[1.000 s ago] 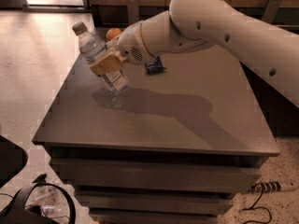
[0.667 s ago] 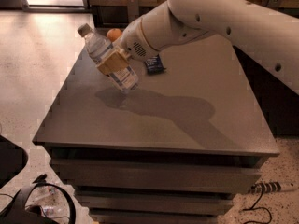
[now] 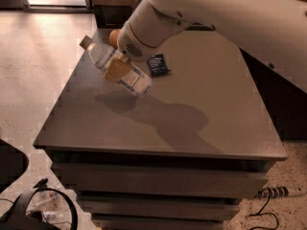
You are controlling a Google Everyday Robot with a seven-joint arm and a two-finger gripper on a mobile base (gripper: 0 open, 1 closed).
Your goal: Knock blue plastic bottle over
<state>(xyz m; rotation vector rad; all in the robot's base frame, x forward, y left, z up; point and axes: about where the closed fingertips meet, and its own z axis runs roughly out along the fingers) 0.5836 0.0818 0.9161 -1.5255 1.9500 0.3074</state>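
- Pincer (image 3: 117, 70) above the left rear part of the bench (image 3: 201, 104), at the end of the white arm (image 3: 230, 13) reaching in from the upper right. Tan front laid across the middle of the blue plastic bottle (image 3: 136, 82). Clamped.
- Blue plastic bottle tilted far over, neither upright nor flat. Pale cap (image 3: 86, 42) up and to the left, seen about over the bench's left edge. Lower end down and to the right, close to the bench top. Touching the surface or just clear of it: cannot tell.
- Blue-and-white label on the bottle's lower half, just right of the pincer.
- Dark shadow (image 3: 168, 121) of bottle and arm on the bench top directly below, stretching right and toward the front.
- Orange (image 3: 114, 36) behind the bottle, near the rear left edge, partly hidden by the arm.
- Small dark blue packet (image 3: 157, 64) lying flat just right of the bottle, apart from it.
- Stacked drawer-like tiers (image 3: 158, 181) under the bench top.
- Pale speckled floor (image 3: 38, 71) on the left, black gear (image 3: 33, 212) at the bottom left corner, a cable (image 3: 276, 193) at the bottom right.
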